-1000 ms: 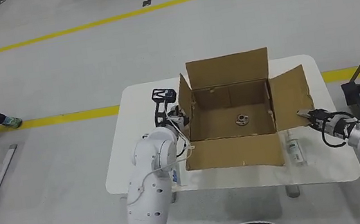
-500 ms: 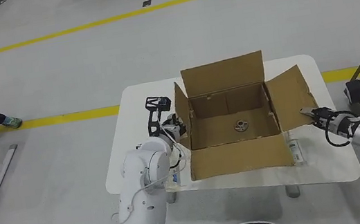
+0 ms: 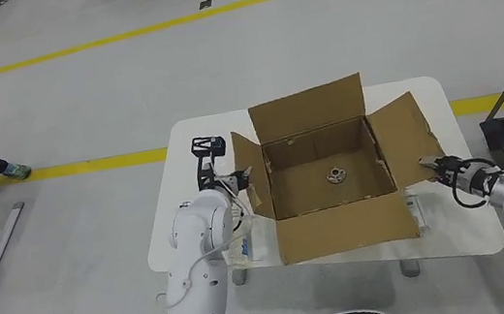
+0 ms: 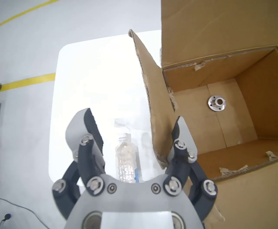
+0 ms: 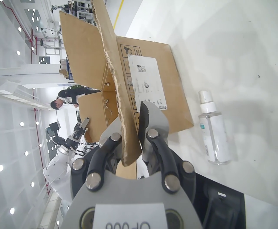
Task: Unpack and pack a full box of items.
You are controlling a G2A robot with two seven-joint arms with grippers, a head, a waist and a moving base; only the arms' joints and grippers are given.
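Item one, cardboard box (image 3: 329, 180): it stands open at the middle of the white surface (image 3: 194, 224) with all four flaps turned outward. From above you find one small round metal flange (image 3: 335, 175) lying near the middle of its floor. Item two, left hand (image 4: 134, 116): your left wrist view has it above the box's left side, fingers spread wide and holding nothing. The lower corner of the left flap (image 4: 156, 104) sits just inside one finger; whether they touch you cannot tell. Beneath that hand the same view gives you a clear plastic bottle (image 4: 128, 160) lying flat on the surface just beside the box. Item three, right hand (image 5: 130, 118): your right wrist view has its fingers slightly open around the ragged edge of the right flap (image 5: 129, 147), the cardboard loose between them. That view also gives you a white-capped spray bottle (image 5: 214, 134) lying on the surface near the box's labelled panel. Room: pale grey floor (image 3: 78, 105) crossed by yellow lines (image 3: 211, 11), with a short pale tube (image 3: 4, 238) lying on it left of the surface.
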